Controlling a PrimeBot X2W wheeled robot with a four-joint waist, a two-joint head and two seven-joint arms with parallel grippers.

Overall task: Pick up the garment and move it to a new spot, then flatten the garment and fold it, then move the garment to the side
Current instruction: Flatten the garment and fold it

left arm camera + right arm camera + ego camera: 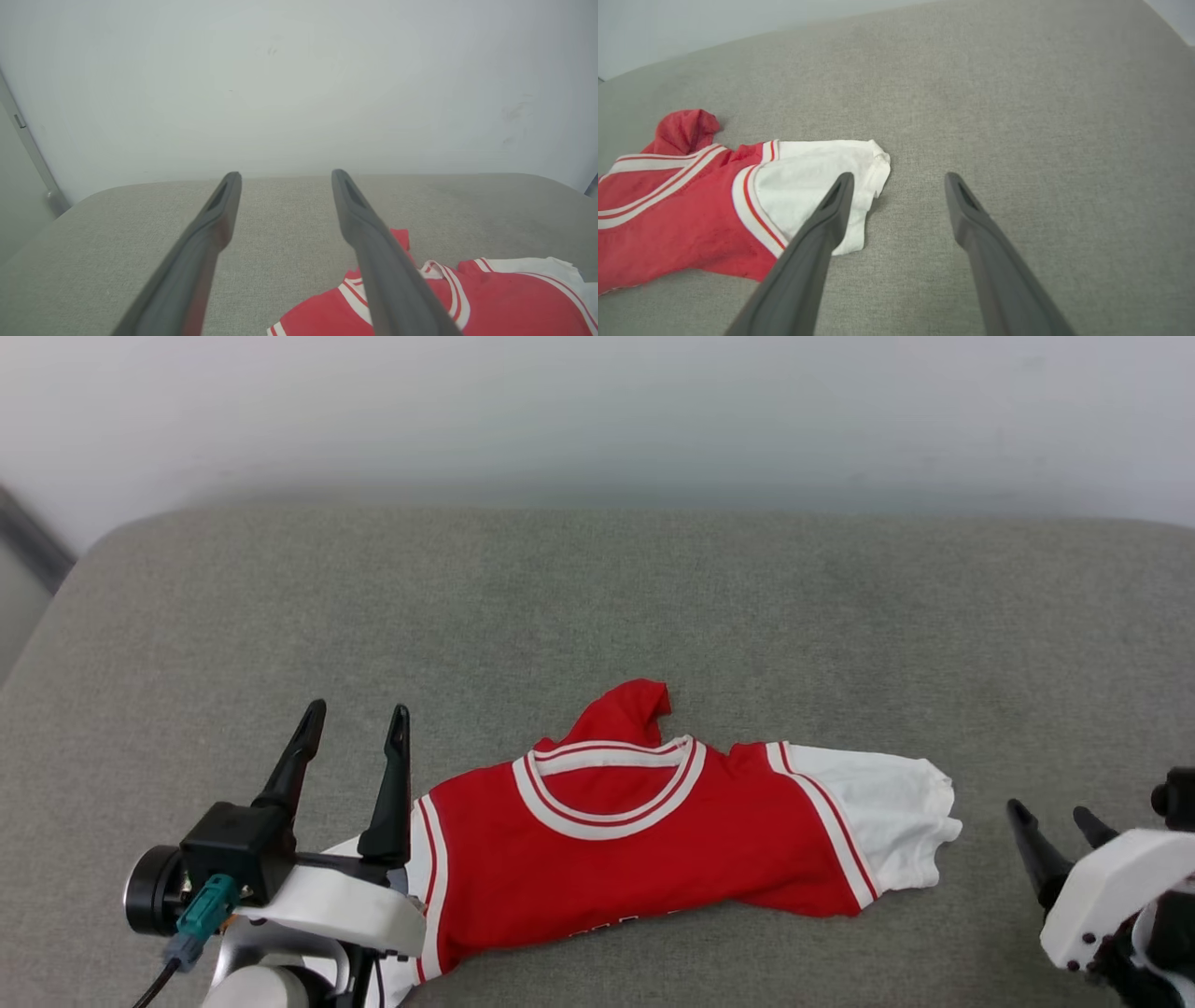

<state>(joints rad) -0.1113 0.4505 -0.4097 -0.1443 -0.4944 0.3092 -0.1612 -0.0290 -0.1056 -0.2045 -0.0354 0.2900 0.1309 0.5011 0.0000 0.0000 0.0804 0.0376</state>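
The left jaws stand wide apart with nothing between them, their two dark fingers (pixel 392 775) pointing toward 12 o'clock in the head view. In the left wrist view mostly bare grey fabric shows in the gap between the fingers (pixel 205 242). The finger nearer the middle lies across the 9 o'clock edge of the garment (pixel 635 859), over the striped trim there; whether it touches the cloth I cannot tell. The right jaws are also wide and hold nothing. Their fingers (pixel 1032 845) sit at the garment's 3 o'clock, just clear of the end of its white sleeve (pixel 887 812). In the right wrist view one finger (pixel 822 233) crosses in front of that sleeve (pixel 812 186). The garment lies rumpled at the 6 o'clock side of the grey fabric-covered worktop (pixel 653 597), red body up. Its white-and-red neck band (pixel 607 793) faces 12 o'clock, and a red flap (pixel 625 709) pokes out beyond the band. Its 6 o'clock edge is tucked under, with only a trace of lettering showing. A pale wall (pixel 597 411) rises beyond the worktop's 12 o'clock edge.
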